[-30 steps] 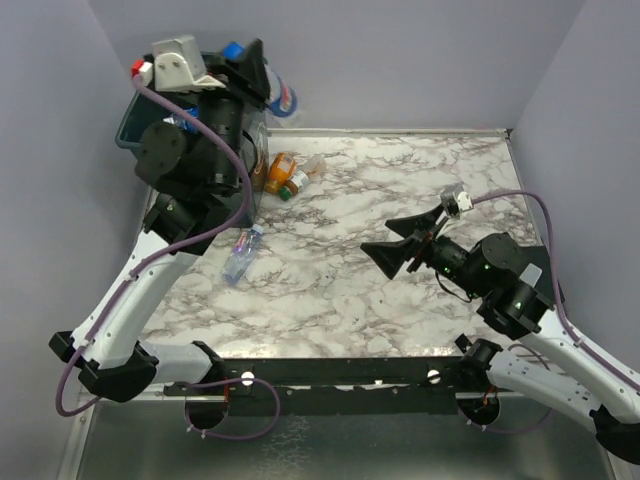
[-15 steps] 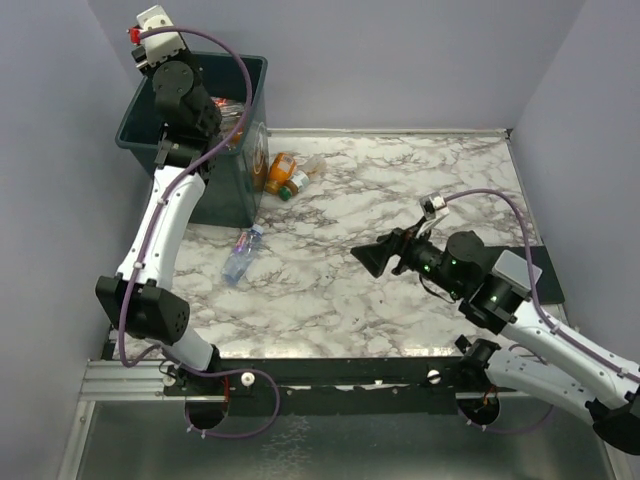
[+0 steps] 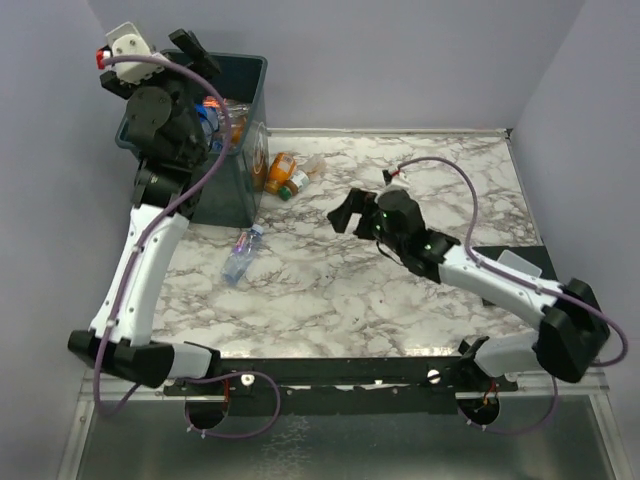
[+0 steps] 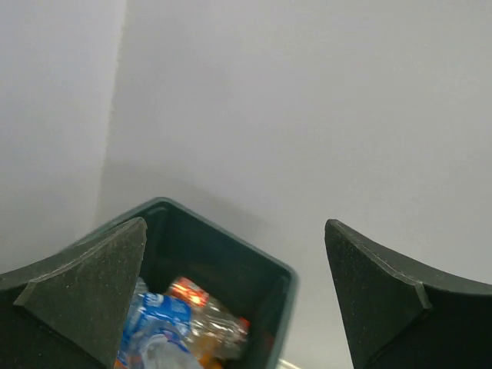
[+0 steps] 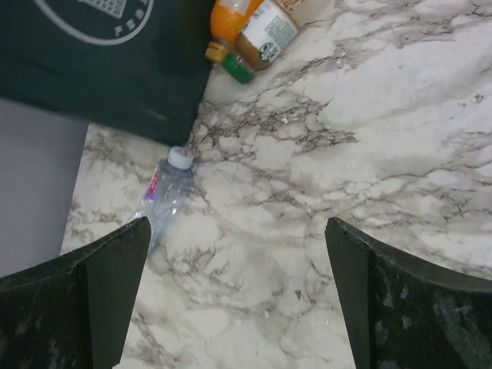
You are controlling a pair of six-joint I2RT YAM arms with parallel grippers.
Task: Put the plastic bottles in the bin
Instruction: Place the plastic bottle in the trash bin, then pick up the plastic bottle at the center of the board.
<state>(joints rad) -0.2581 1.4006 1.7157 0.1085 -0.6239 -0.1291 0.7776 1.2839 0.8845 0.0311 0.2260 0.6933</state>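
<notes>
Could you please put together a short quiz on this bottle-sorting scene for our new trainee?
1. True or false: the left gripper is shut on a bottle.
2. Relative to the bin, the clear white-capped bottle lies: A) inside it; B) on the table near its corner; C) on its rim.
3. What does the right gripper hold?

Key: 1. False, it is open above the bin. 2. B. 3. Nothing, it is open.
</notes>
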